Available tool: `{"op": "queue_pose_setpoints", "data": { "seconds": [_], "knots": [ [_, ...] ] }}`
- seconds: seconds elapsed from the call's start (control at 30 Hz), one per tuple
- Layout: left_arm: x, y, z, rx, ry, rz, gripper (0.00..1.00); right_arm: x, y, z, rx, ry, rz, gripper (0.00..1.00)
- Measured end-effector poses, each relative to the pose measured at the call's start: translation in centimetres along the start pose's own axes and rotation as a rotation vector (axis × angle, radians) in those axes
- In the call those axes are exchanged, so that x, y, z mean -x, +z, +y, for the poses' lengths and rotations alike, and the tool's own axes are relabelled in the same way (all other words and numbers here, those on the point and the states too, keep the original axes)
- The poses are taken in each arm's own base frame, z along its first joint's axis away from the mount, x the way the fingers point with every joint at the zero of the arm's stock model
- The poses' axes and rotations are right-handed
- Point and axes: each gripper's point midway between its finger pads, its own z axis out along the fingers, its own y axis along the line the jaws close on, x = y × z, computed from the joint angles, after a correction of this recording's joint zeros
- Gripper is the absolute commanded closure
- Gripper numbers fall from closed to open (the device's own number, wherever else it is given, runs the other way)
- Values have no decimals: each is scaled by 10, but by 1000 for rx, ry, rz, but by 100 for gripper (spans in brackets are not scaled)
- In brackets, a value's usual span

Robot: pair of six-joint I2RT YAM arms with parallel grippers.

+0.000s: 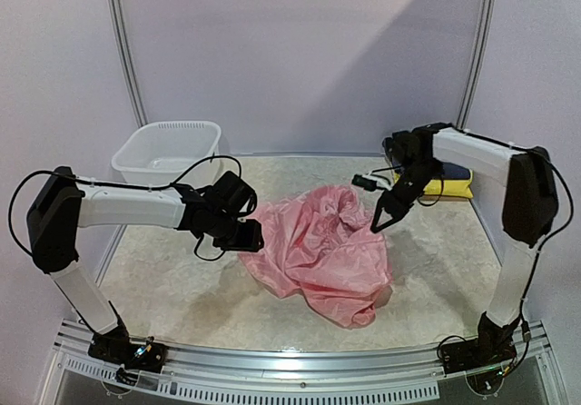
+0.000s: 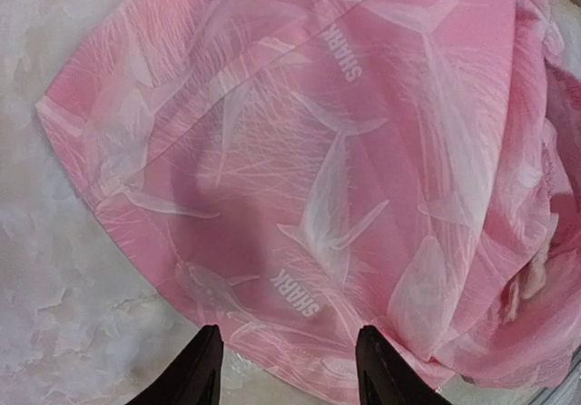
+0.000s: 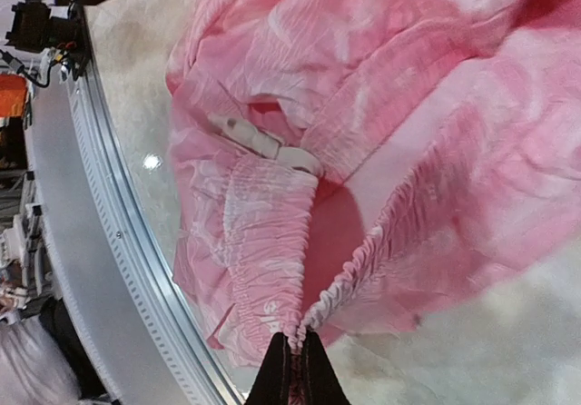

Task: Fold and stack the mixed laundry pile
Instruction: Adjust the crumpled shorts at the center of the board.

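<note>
A pink thin garment (image 1: 327, 251) printed with white sharks lies crumpled on the middle of the table. My right gripper (image 1: 379, 222) is at its far right edge. In the right wrist view the right gripper (image 3: 295, 343) is shut on the gathered elastic band of the pink garment (image 3: 381, 105). My left gripper (image 1: 243, 238) hangs over the garment's left edge. Its open fingers straddle the hem in the left wrist view (image 2: 286, 337) and hold nothing of the pink garment (image 2: 345, 151). A folded yellow garment (image 1: 460, 188) with a navy one (image 1: 457, 171) on top lies at the back right.
A white plastic basket (image 1: 168, 151) stands at the back left of the table. A metal rail (image 1: 300, 369) runs along the near edge between the two arm bases. The right arm's cables hang near the folded stack.
</note>
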Motion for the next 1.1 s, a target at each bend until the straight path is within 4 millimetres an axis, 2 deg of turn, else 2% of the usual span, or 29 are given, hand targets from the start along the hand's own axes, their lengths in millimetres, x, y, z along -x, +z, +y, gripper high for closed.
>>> {"op": "queue_pose_setpoints", "data": {
  "seconds": [0.07,0.13,0.17,0.23,0.3,0.33,0.47,0.53,0.6,0.63,0.77,0.83,0.97,1.1],
  "knots": [
    [4,-2,-1,5,7,-10,49,-6,-43,-1,-81,-23,-77,100],
    [9,-3,-2,6,11,-22,49,-20,-87,-5,-186,-33,-166,100],
    [10,-4,-3,5,13,-26,49,-30,-101,-7,-227,-27,-190,100],
    [12,-5,-3,7,16,-33,49,-65,-123,-18,-318,17,-212,99],
    [12,-5,-3,10,18,-33,49,-104,-121,-32,-371,77,-167,96],
    [13,-5,-3,11,21,-33,49,-127,-112,-40,-385,110,-115,93],
    [12,-4,-2,17,33,-28,49,-220,-71,-61,-379,229,133,74],
    [11,-5,-1,22,37,-24,49,-247,-69,-61,-373,235,222,61],
    [10,-5,-1,25,40,-20,49,-245,-82,-63,-403,206,221,50],
    [10,-5,0,25,41,-18,49,-235,-94,-64,-430,173,193,46],
    [9,-4,-4,6,36,-13,48,-174,-148,-65,-549,29,-7,43],
    [9,-3,-9,-20,29,-13,48,-151,-157,-59,-553,-20,-80,43],
    [5,1,-19,-75,1,-4,48,-124,-129,-58,-408,-8,-122,40],
    [-3,12,-24,-109,-22,21,49,-103,-85,-78,-261,65,-101,40]
  ]
}}
